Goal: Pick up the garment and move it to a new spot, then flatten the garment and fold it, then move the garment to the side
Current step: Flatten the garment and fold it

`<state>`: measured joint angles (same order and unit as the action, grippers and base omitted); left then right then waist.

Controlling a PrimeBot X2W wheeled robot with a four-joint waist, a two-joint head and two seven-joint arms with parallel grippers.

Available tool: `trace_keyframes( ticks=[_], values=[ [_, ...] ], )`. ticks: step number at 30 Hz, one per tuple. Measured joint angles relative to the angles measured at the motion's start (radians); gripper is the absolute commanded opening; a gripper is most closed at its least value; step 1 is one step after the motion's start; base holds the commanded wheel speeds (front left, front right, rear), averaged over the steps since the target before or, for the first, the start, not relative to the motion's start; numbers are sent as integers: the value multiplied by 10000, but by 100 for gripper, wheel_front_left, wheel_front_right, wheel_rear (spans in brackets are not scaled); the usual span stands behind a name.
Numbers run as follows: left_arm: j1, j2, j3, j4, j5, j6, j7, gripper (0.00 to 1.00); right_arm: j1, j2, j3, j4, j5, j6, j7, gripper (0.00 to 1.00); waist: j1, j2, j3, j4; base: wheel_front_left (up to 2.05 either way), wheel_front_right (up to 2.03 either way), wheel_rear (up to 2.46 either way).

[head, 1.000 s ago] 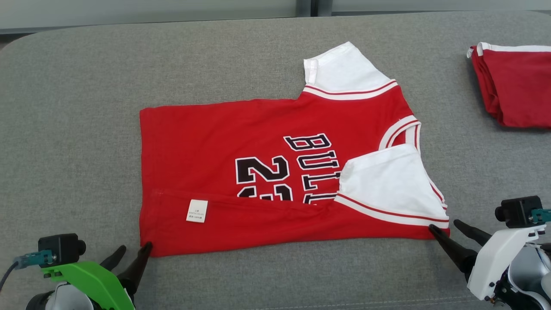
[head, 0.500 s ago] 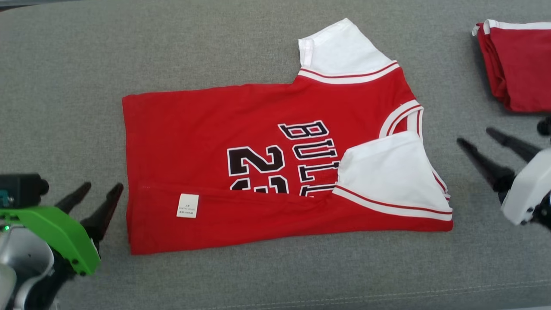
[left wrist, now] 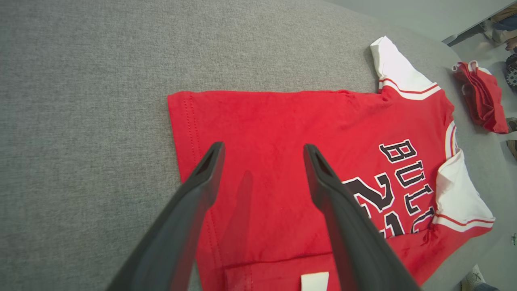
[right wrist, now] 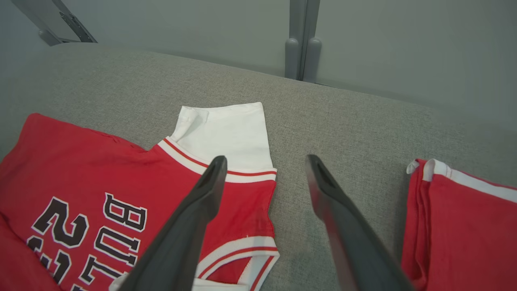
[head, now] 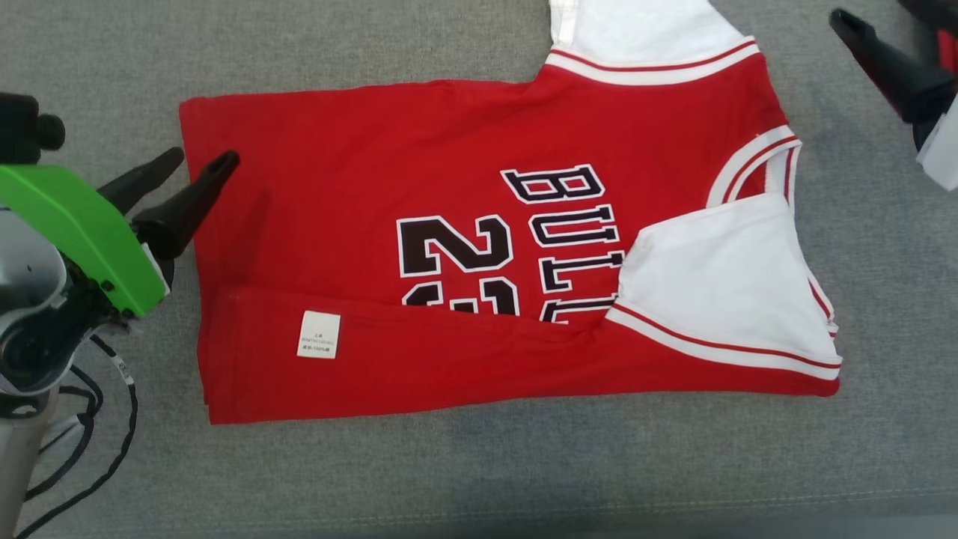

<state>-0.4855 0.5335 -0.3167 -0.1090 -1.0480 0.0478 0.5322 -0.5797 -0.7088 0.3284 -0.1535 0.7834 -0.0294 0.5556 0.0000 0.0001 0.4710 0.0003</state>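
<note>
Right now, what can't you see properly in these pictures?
Label writing: head view, too small to read.
Number on the shirt: head view, bottom under the folded-up edge.
Far sleeve: head view, cut by the top edge.
Other red clothes: right wrist view, cut by the edges.

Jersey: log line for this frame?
jersey: flat, near edge folded over | left gripper: open, at hem | right gripper: open, at far sleeve | held: nothing
</note>
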Motion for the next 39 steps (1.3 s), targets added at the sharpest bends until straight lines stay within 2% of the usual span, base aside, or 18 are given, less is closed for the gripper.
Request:
trace_keyframes(
  ticks=[3, 8, 13, 20, 27, 39],
  values=[
    [-516, -92, 113, 165, -401, 155, 570, 100, -866, 265, 104, 107, 17, -2, 336, 100, 1, 0, 411, 89, 0, 0, 0],
    [-1229, -61, 286, 755, -476, 359, 936, 100, -1928, 593, 543, 683, -180, 13, 681, 100, 1, 0, 1083, 182, 0, 0, 0],
    [-1699, -128, -8, 1335, -337, 360, 1221, 100, -2521, 1085, 895, 1496, -410, 17, 878, 100, 1, 0, 1599, 260, 0, 0, 0],
    [-2309, -280, -357, 1708, 42, 359, 1419, 100, -3165, 1488, 1164, 2224, -648, 42, 892, 100, 1, 0, 1760, 488, 0, 0, 0],
    [-2933, -777, -744, 1962, 132, 244, 1492, 100, -3684, 1657, 1269, 2943, -913, 44, 878, 100, 1, 0, 1901, 784, 0, 0, 0],
    [-3821, -1513, -1126, 2328, 127, -42, 1618, 100, -4562, 1488, 1122, 4159, -1406, 90, 686, 100, 1, 0, 2315, 1349, 0, 0, 0]
  ],
)
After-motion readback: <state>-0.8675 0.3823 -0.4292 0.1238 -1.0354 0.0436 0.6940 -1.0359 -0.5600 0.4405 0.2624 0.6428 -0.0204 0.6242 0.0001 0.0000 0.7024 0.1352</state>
